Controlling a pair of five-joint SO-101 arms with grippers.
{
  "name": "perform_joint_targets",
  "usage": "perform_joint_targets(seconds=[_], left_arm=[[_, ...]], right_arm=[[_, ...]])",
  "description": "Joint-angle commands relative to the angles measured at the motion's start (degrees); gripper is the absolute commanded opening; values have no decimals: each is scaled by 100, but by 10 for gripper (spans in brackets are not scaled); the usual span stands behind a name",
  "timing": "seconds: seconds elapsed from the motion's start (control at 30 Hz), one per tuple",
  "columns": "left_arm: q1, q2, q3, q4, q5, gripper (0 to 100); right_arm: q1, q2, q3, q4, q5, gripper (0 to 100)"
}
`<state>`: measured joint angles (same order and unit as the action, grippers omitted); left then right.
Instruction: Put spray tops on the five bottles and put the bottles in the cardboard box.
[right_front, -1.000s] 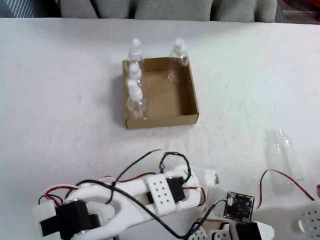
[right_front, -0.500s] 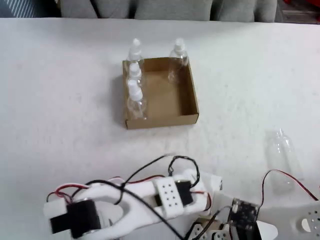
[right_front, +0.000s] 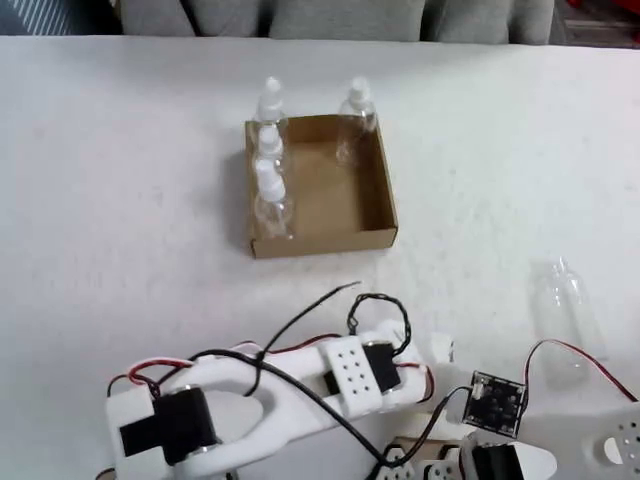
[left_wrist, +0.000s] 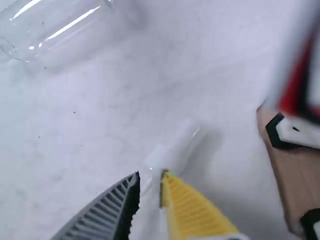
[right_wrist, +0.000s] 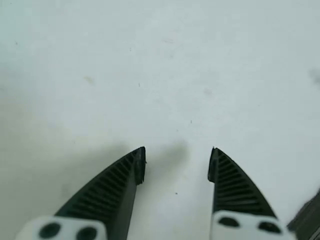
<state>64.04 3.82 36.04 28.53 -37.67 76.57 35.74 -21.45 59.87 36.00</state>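
Note:
My left gripper (left_wrist: 149, 182) is shut on a white spray top (left_wrist: 167, 152) whose clear tube points at the table. From above, that spray top (right_front: 440, 350) sits at the tip of the left arm (right_front: 350, 385), low on the table. An uncapped clear bottle (right_front: 565, 305) lies on its side to the right, also seen as the clear bottle (left_wrist: 47, 25) beyond the spray top. The cardboard box (right_front: 385, 205) holds two capped bottles (right_front: 270, 190) along its left wall. Two more capped bottles (right_front: 356, 115) stand at its back corners. My right gripper (right_wrist: 176, 165) is open over bare table.
The left arm's wrist board (right_front: 497, 402) and red wires (right_front: 575, 355) lie close to the left gripper at the front right. Parts of the right arm (left_wrist: 295, 125) show beside the spray top. Grey chairs (right_front: 330, 18) line the far table edge.
The left arm has shifted right with the spray top in its fingers, closer to the lying bottle. The left arm's wrist board has moved slightly right and up.

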Motion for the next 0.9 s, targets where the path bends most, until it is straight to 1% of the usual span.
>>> perform_joint_targets(seconds=[0.0, 0.07, 0.3, 0.37, 0.53, 0.63, 0.77, 0.87], left_arm=[[-4, 66, -167, 141, -79, 34], [-4, 66, -167, 141, -79, 18], [-31, 48, -167, 141, -44, 20], [-145, -4, -185, 123, 9, 20], [-611, -769, -158, 141, 686, 20], [-752, -1376, 167, 88, 826, 20], [-646, -2044, 712, -114, 809, 23], [-382, -2097, 1055, -352, 791, 24]], right_arm=[[4, -119, -246, 57, 53, 171], [4, -119, -255, 48, 53, 171], [-4, -119, -255, 48, 44, 170], [-4, -119, -255, 57, 0, 170], [4, -75, -255, 66, 0, 170], [4, -75, -255, 66, 0, 170], [4, -84, -255, 66, 0, 170], [4, -75, -255, 66, 0, 170]])
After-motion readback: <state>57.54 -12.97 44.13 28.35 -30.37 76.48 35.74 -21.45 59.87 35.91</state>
